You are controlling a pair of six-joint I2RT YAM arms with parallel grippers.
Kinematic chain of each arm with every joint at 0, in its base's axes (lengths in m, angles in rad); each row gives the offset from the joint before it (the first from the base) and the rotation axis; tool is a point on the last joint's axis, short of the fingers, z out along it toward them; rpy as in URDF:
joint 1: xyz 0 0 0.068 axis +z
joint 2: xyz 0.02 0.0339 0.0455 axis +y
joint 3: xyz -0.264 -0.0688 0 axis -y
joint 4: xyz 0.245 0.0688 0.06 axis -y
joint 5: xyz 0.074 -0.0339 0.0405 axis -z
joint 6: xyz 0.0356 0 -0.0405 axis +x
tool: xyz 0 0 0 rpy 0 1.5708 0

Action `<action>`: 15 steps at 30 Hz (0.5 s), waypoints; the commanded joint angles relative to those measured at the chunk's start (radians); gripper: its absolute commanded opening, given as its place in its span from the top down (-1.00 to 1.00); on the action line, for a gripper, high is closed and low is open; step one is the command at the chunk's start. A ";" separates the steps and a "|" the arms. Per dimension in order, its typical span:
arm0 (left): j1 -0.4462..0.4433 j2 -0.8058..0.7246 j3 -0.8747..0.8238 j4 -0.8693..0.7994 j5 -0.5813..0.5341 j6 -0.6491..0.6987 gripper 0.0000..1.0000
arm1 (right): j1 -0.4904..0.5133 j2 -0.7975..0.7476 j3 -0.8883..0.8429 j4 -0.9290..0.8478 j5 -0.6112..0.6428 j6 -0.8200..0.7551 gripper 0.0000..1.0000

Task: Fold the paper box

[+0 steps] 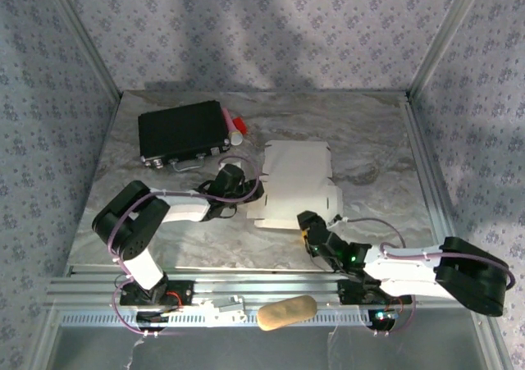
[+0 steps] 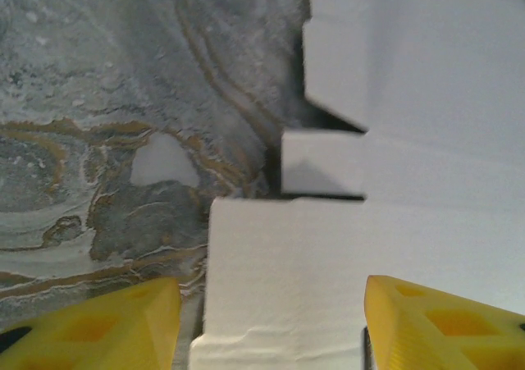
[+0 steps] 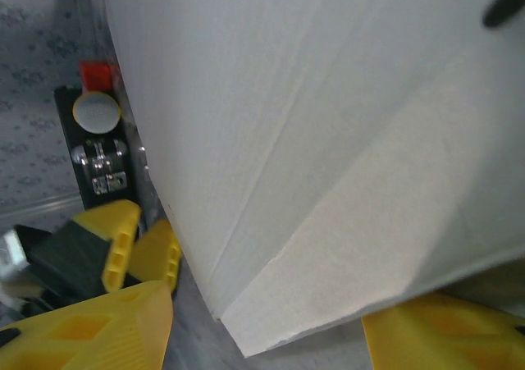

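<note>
Folding is barely started: your white die-cut cardboard box (image 1: 297,183) lies mostly flat on the surface (image 1: 369,165); left hand (image 2: 271,321) and right hand (image 3: 267,329) straddle its edges, open, gripping nothing.

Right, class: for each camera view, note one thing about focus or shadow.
Top external: soft shadows cross the back wall; the paper box reads crisp. Left wrist: box edges and yellow fingertips look soft. Right wrist: box close and hazy, black case behind it blurred.
</note>
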 commanded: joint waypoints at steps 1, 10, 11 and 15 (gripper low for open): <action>0.002 0.039 0.032 0.060 0.047 0.021 -0.14 | -0.074 -0.006 -0.033 0.036 0.004 -0.098 -0.24; -0.016 0.045 0.029 0.099 0.059 -0.009 -0.10 | -0.202 -0.035 -0.028 0.063 -0.075 -0.186 -0.06; -0.017 0.043 0.034 0.090 0.059 -0.006 -0.10 | -0.217 -0.028 -0.025 0.076 -0.086 -0.196 -0.03; -0.034 0.032 0.053 0.057 0.051 0.006 -0.08 | -0.282 0.028 0.004 0.132 -0.141 -0.227 0.09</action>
